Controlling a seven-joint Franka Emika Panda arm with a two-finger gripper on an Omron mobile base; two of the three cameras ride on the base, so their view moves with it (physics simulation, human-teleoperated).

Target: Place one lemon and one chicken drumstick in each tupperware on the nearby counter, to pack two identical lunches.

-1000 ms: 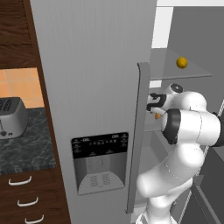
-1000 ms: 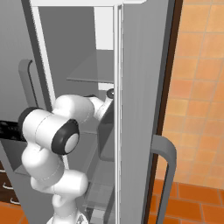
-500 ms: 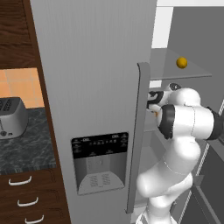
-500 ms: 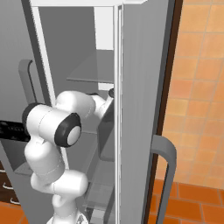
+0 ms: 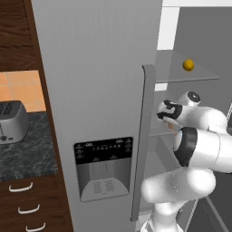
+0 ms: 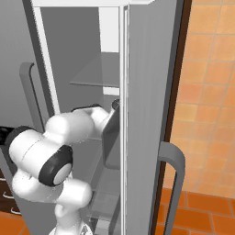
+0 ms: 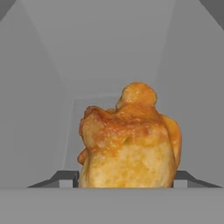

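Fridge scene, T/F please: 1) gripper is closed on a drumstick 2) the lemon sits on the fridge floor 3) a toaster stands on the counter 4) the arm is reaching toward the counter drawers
1) True. In the hand view the chicken drumstick sits between the fingertips of the gripper, which press on both of its sides.
2) False. The lemon rests on an upper glass shelf inside the open fridge.
3) True. The toaster stands on the dark counter, left of the fridge door.
4) False. The arm reaches into the fridge, behind the door's edge.
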